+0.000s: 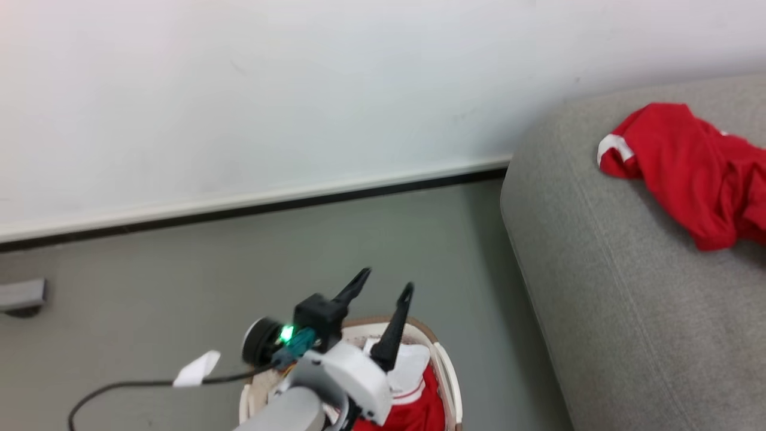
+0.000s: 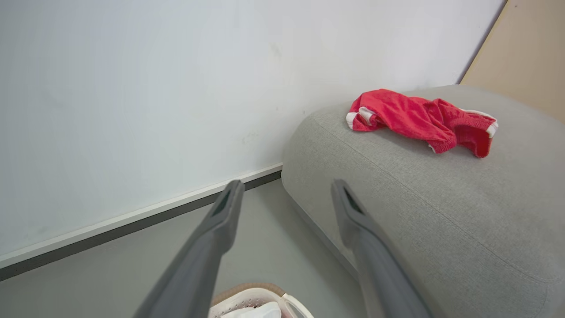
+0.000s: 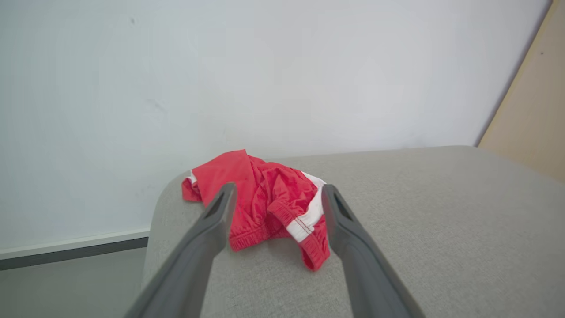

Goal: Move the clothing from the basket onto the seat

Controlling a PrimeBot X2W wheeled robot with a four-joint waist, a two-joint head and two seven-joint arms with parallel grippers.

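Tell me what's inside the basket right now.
Red clothing with white trim lies inside the basket. The left forearm covers the basket's left side, so what lies there cannot be seen.

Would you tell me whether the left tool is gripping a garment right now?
No, the left tool is open and empty over the basket, where red and white clothing lies.

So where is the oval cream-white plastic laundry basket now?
The basket sits bottom centre in the head view, on the grey floor, left of the grey upholstered seat and beneath the left gripper.
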